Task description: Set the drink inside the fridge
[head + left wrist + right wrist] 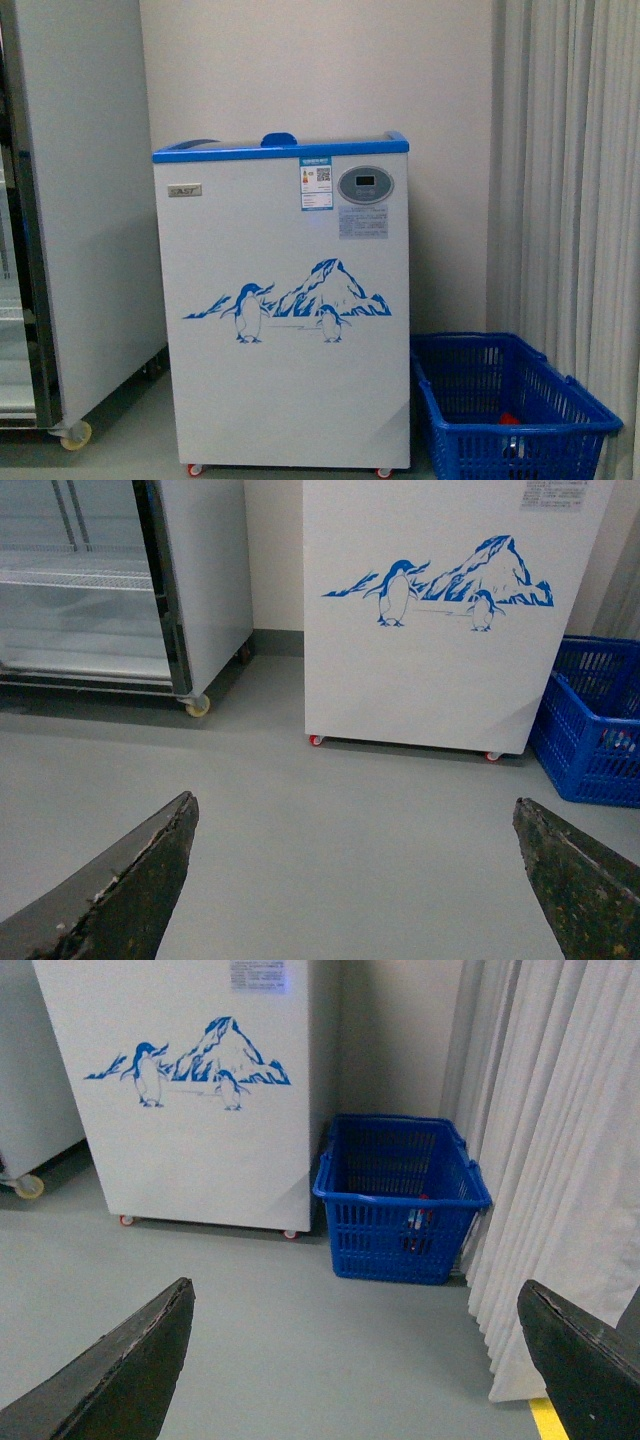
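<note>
We're facing the fridge, white with a blue top rim and a blue handle poking up at the middle. It stands on small red-wheeled feet against the wall. Penguins and a mountain are printed across its front, and a small control panel sits near the top. From here we only see the edge of the lid, so we can't tell whether it's slid open.

To the left stands a tall grey cabinet. To the right, just beside the fridge and on the floor, is a blue basket, with a pale curtain hanging beside it. Down in the basket we spot a small red-and-white item, the drink, too small to make out in detail.

Our left gripper hangs above bare grey floor with its jaws spread wide and nothing between them. Our right gripper is also spread wide and empty, well apart from the basket.
</note>
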